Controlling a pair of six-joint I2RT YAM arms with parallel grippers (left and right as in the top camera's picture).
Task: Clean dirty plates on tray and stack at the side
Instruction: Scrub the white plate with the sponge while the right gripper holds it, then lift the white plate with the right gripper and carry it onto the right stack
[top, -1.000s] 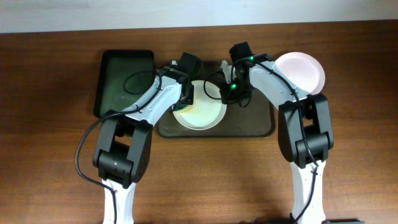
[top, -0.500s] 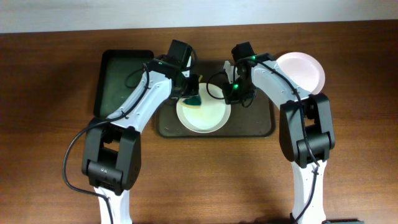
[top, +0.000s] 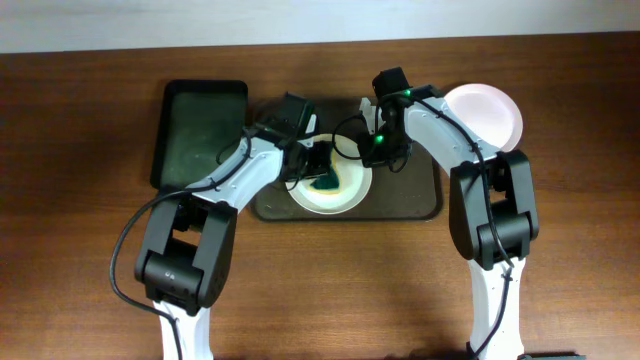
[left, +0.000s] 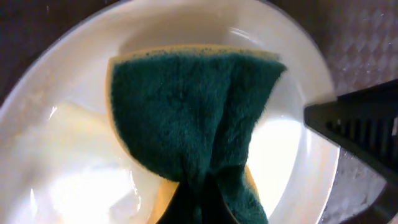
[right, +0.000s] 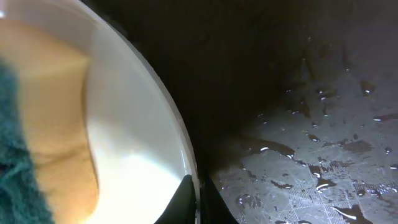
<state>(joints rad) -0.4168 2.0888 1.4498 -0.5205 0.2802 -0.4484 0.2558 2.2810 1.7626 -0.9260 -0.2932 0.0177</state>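
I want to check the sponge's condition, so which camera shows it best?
The left wrist view: the sponge fills the frame, green face toward the camera, yellow edge showing, on the plate. Overhead shows only a small dark patch; the right wrist shows its yellow side and a green sliver.

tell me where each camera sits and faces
Overhead: above the table, straight down; left gripper, right gripper over the dark brown rectangular tray.
Left wrist: looks down at the green-and-yellow sponge on the round white plate; left gripper pinches it.
Right wrist: low beside the plate's rim, right gripper clamping it.
Both wrists share sponge and plate.
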